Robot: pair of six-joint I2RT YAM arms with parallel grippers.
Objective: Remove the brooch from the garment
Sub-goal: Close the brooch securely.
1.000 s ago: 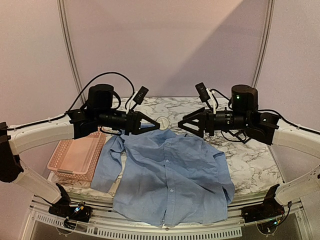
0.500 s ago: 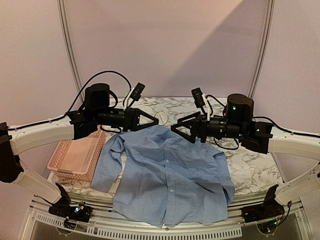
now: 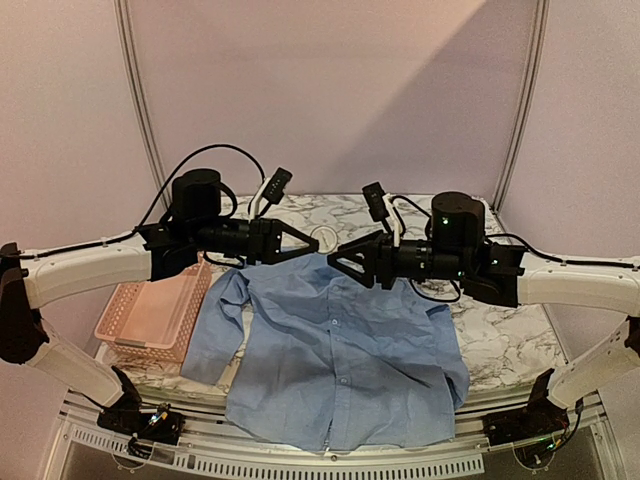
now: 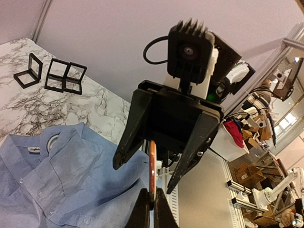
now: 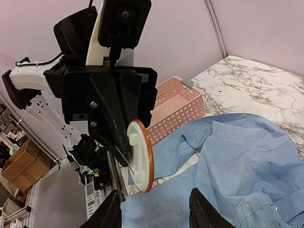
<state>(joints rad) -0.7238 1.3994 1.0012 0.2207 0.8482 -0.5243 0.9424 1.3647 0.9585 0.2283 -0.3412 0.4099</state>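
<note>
Brooch (image 5: 140,154): a round white disc with an orange rim, already off the garment (image 3: 340,350). It is up in the air over the collar end of the shirt, with nothing under it but blue cloth and marble.

Left gripper (image 3: 316,250): pinched tight on the disc. Its own camera sees the disc edge-on, rising from between the fingertips.

Right gripper (image 3: 335,262): nose to nose with the left one, jaws partly spread. One finger stands either side of the disc and neither touches it. Looks like the start of a hand-over.

Garment: light blue, lying flat and face up, buttons closed, hem toward the arm bases. One sleeve runs beside the pink basket (image 3: 150,315) on the table (image 3: 500,330).

Likely trouble:
- The disc is thin and the left pinch takes only its lower edge. If one right finger lands first, it could lever the disc out sideways.
- If the left lets go before the right has closed, the disc drops onto the shirt or rolls off the marble.
- The two sets of fingers are crowded together, so closing carelessly could knock them against each other.
- How the brooch fastens cannot be made out.
</note>
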